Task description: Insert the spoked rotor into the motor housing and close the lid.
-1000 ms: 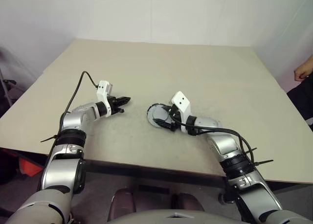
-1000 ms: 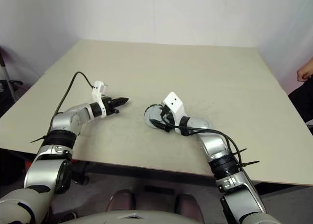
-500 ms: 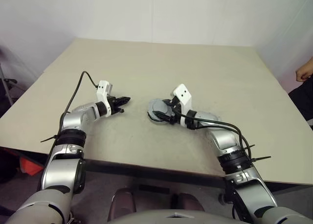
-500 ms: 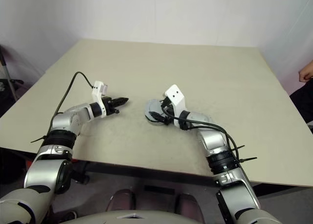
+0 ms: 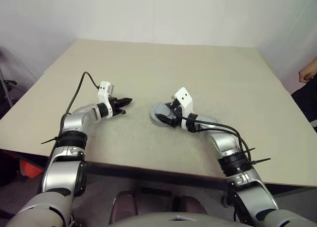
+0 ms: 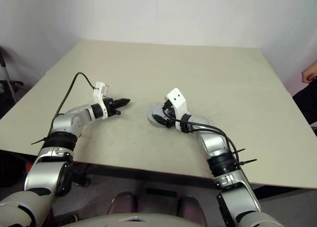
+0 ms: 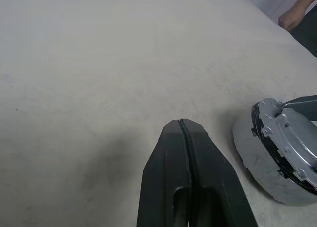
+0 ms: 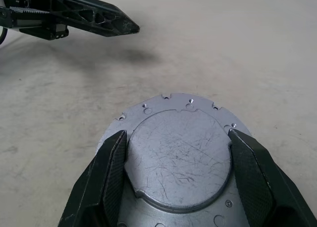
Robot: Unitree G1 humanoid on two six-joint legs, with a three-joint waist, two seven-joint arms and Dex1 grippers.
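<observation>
One grey metal motor assembly (image 8: pixel 178 162) lies on the beige bench (image 5: pixel 208 73), near the middle of its front half. It reads as a round flanged disc with small holes and notches around its rim and a raised, scratched circular lid face on top. The left wrist view shows a dark band between the upper plate and the lower grey body. Whether the spoked rotor sits inside cannot be told; no copper windings are visible from any angle.

Two hands are counted. The right hand (image 8: pixel 178 138) is spread wide, one black finger on each side of the raised lid face, both fingers close against its edge. Firm contact cannot be confirmed. The left hand (image 5: pixel 124 103) has its two fingers pressed together with nothing between them. It hangs just above the bench surface, well apart from the assembly on its left side and pointing toward it.

Open room is ample: the bench surface beyond the assembly runs bare to the far edge by the white wall, and both side margins are free. The assembly sits well inside the front edge. One person's hand (image 5: pixel 307 73) shows past the right edge of the bench, well apart from both arms.
</observation>
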